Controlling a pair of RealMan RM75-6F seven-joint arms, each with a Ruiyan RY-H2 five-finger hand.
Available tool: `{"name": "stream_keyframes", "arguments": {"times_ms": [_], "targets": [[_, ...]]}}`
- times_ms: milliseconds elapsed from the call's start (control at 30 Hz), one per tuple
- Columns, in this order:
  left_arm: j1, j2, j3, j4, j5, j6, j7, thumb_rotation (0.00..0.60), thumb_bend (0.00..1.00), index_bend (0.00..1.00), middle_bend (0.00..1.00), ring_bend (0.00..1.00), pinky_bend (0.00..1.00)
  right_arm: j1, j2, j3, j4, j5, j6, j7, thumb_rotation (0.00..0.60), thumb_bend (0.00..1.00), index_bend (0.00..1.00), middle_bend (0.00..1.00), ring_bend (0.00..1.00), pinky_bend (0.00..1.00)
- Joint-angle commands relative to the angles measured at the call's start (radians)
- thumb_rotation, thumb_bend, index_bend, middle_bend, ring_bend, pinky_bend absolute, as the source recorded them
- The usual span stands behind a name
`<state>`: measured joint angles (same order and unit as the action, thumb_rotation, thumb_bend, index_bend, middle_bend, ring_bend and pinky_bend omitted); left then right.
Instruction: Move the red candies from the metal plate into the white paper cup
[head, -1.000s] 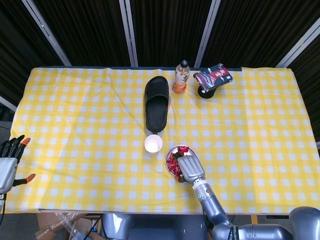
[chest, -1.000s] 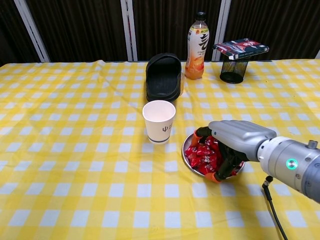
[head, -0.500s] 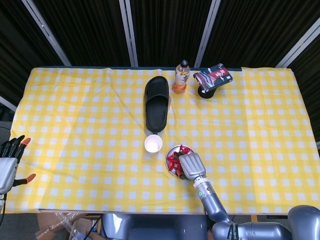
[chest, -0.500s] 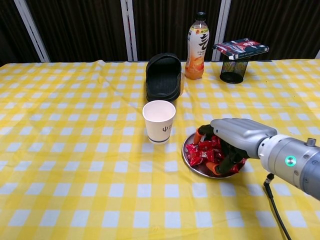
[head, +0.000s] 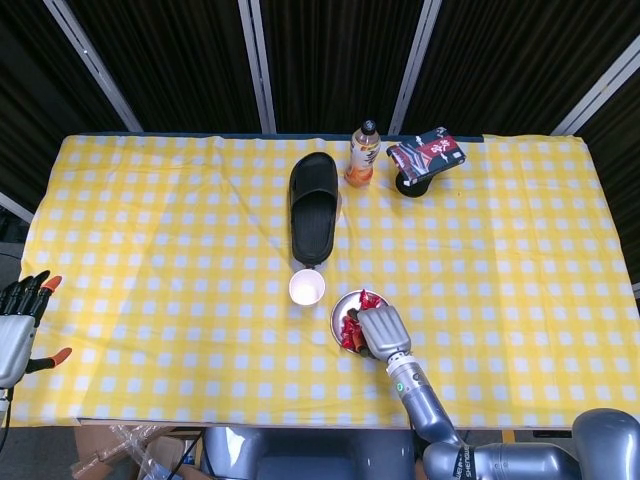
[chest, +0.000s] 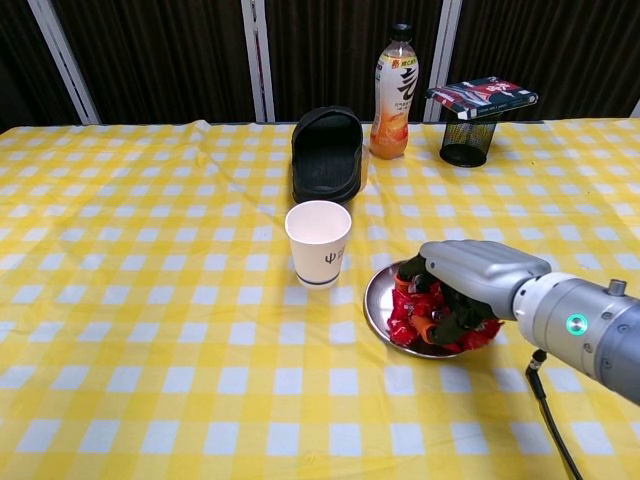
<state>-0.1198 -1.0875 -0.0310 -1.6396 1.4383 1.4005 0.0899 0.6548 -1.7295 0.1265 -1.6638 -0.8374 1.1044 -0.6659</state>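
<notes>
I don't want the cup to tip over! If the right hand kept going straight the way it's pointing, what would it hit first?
Probably the paper cup. The right hand sits on the candies in the metal plate, pointing left toward the cup. Depth is unclear, so it might slip just past it.

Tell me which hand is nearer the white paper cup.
Right. The right hand is curled over the red candies on the metal plate, just right of the white paper cup. The left hand hangs past the table's far left edge, well away from it.
</notes>
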Motion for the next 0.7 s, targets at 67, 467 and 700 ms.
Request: {"name": "stream_keyframes", "arguments": {"times_ms": [67,467,700], "targets": [[0.0,0.0,0.0,0.0,0.001,0.001,-0.001,0.6,0.03,0.0,0.0,0.0,0.0,-0.001,-0.003,0.001,0.0,-0.018,0.006,0.017,0.6,0.6,0.62,0.57,0.72,0.77],[0.0,0.0,0.0,-0.001,-0.001,0.0,-0.001,0.6,0.03,0.0,0.0,0.0,0.0,-0.008,0.012,0.021,-0.019,-0.114,0.028,0.095,0.6,0.62,0.66,0.59,0.74,0.77],[-0.001,0.001,-0.001,-0.003,-0.003,-0.001,0.0,0.6,0.03,0.0,0.0,0.0,0.0,-0.002,0.045,0.044,-0.077,-0.121,0.047,0.078,0.6,0.62,0.66,0.59,0.74,0.77]]}}
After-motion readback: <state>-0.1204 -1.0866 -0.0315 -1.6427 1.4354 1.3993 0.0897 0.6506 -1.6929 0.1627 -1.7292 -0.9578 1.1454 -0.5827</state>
